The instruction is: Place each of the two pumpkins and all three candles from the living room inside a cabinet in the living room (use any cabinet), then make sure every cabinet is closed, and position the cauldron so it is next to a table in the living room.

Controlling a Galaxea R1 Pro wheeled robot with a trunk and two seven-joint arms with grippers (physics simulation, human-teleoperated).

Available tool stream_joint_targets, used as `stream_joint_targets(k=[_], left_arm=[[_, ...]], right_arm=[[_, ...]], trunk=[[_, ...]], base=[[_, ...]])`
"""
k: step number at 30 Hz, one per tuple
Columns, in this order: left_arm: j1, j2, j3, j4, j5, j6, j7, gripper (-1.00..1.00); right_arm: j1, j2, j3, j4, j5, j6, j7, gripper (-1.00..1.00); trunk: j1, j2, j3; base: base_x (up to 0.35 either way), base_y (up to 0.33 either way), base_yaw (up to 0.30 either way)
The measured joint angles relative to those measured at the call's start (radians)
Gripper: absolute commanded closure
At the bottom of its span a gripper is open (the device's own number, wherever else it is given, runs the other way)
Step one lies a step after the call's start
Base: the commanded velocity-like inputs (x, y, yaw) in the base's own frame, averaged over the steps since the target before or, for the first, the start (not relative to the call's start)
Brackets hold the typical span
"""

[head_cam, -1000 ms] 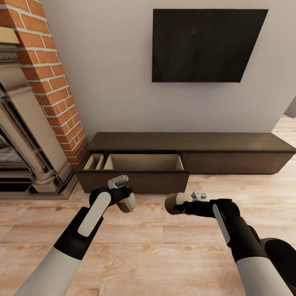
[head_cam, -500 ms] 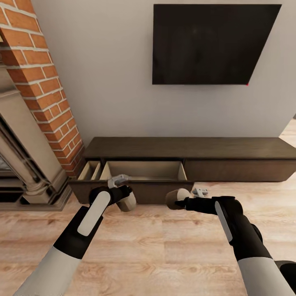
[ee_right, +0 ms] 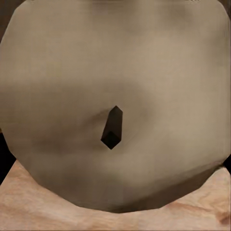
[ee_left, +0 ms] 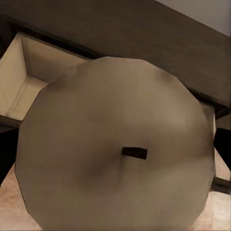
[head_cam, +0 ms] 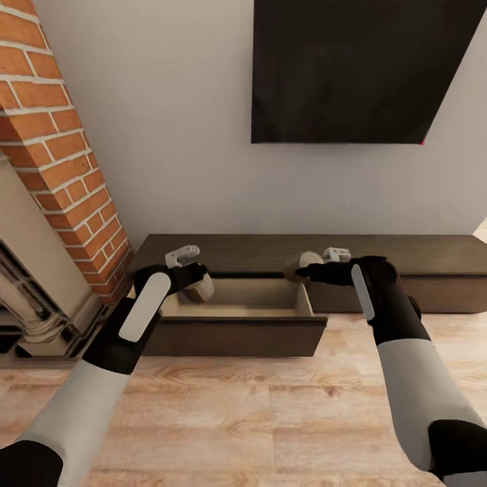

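Left claw (head_cam: 193, 281) clamps candle (head_cam: 201, 289) over open cabinet (head_cam: 237, 335) drawer; right claw (head_cam: 312, 265) clamps second candle (head_cam: 301, 262). No writing.

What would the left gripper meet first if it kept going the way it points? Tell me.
Probably the pale inside of the open drawer: the left gripper, holding a candle, points down over its left end. Depth is unclear.

Our two arms: white upper segments, black forearm housings, each with a pale grey elongated inlay strip along its top. Left gripper (head_cam: 191, 269) — black wrist block topped by a light grey bracket. Right gripper (head_cam: 302, 270) — black, tapering, with a small grey bracket behind it.
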Motion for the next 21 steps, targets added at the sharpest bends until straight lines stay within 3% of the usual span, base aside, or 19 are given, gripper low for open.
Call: stream_joint_targets(k=[6,7,8,9,10,11,12,13,17,21], left_arm=[[-0.002,-0.007,-0.006,0.047,0.002,-0.002,-0.003,1.00],[-0.003,-0.014,-0.007,0.081,0.003,-0.002,-0.004,1.00],[-0.003,-0.023,-0.008,0.118,0.004,-0.004,-0.004,1.00],[-0.004,-0.024,-0.008,0.129,0.001,-0.007,-0.005,1.00],[-0.004,-0.024,-0.008,0.135,-0.001,-0.006,-0.005,1.00],[-0.003,-0.025,-0.008,0.142,0.001,-0.006,-0.004,1.00],[-0.003,-0.025,-0.007,0.151,0.000,-0.006,-0.004,1.00],[-0.003,-0.026,-0.008,0.165,0.001,-0.005,-0.005,1.00],[-0.005,-0.030,-0.007,0.219,-0.001,-0.012,-0.007,1.00],[-0.005,-0.033,-0.010,0.221,0.001,-0.012,-0.006,1.00]], right_arm=[[-0.050,0.018,0.005,0.118,0.005,-0.003,-0.052,1.00],[-0.052,0.035,0.008,0.145,0.005,-0.005,-0.065,1.00],[-0.054,0.091,0.017,0.185,0.057,-0.012,-0.097,1.00],[-0.054,0.135,0.038,0.211,-0.004,-0.009,-0.142,1.00],[-0.054,0.152,0.054,0.223,-0.016,-0.010,-0.183,1.00],[-0.055,0.161,0.065,0.240,0.036,-0.013,-0.222,1.00],[-0.055,0.168,0.073,0.255,0.043,-0.015,-0.248,1.00],[-0.055,0.175,0.079,0.266,0.022,-0.016,-0.265,1.00],[-0.055,0.204,0.088,0.301,0.020,-0.018,-0.294,1.00],[-0.053,0.215,0.091,0.313,0.020,-0.020,-0.294,1.00]], trunk=[[0.000,0.000,0.000],[0.000,0.000,0.000],[0.000,0.000,0.000],[0.000,0.000,0.000],[0.000,0.000,0.000],[0.000,0.000,0.000],[0.000,0.000,0.000],[0.000,0.000,0.000],[0.000,0.000,0.000],[0.000,0.000,0.000]], base=[[0.332,0.000,0.000],[0.332,0.000,0.000],[0.332,0.000,0.000],[0.332,0.000,0.000],[0.332,0.000,0.000],[0.332,0.000,0.000],[0.332,0.000,0.000],[0.332,0.000,0.000],[0.332,0.000,0.000],[0.306,0.000,0.000]])
